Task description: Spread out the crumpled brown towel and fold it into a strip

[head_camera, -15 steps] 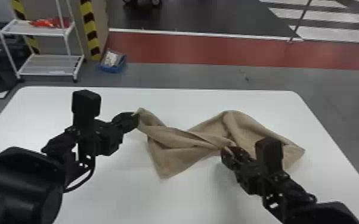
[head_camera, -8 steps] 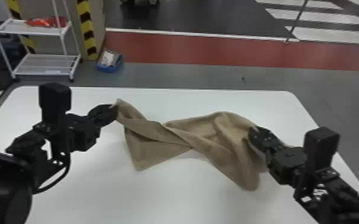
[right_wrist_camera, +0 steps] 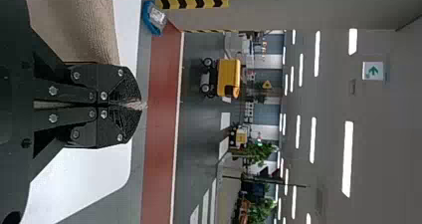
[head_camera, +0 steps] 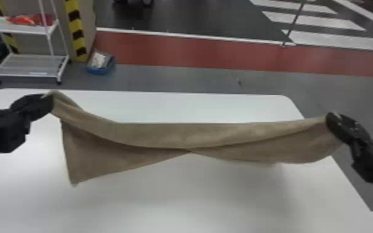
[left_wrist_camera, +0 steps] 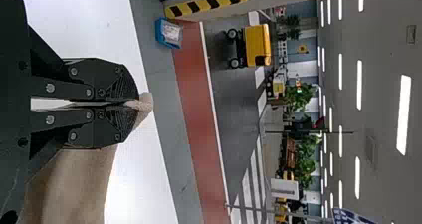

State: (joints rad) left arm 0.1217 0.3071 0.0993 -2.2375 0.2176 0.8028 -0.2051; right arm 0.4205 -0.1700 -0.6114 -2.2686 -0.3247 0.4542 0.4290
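In the head view the brown towel (head_camera: 164,136) is stretched wide between both grippers, its top edge sagging, a fold along it and a corner hanging down at the left. My left gripper (head_camera: 51,100) is shut on one end, my right gripper (head_camera: 330,119) on the other. The left wrist view has the left gripper (left_wrist_camera: 134,103) pinching a small bit of the towel (left_wrist_camera: 74,184) at its tips. Likewise, in the right wrist view the right gripper (right_wrist_camera: 138,105) pinches a towel edge, with more towel (right_wrist_camera: 79,25) beside the fingers.
The white table (head_camera: 164,198) lies below the towel, its rounded far right corner near the right arm. Past the far edge on the floor are a blue bin (head_camera: 100,63) and a white shelf rack (head_camera: 28,66).
The grippers have moved apart, left gripper leftward and right gripper rightward, both appearing larger. The bunched, twisted towel has been drawn out into a long sagging span.
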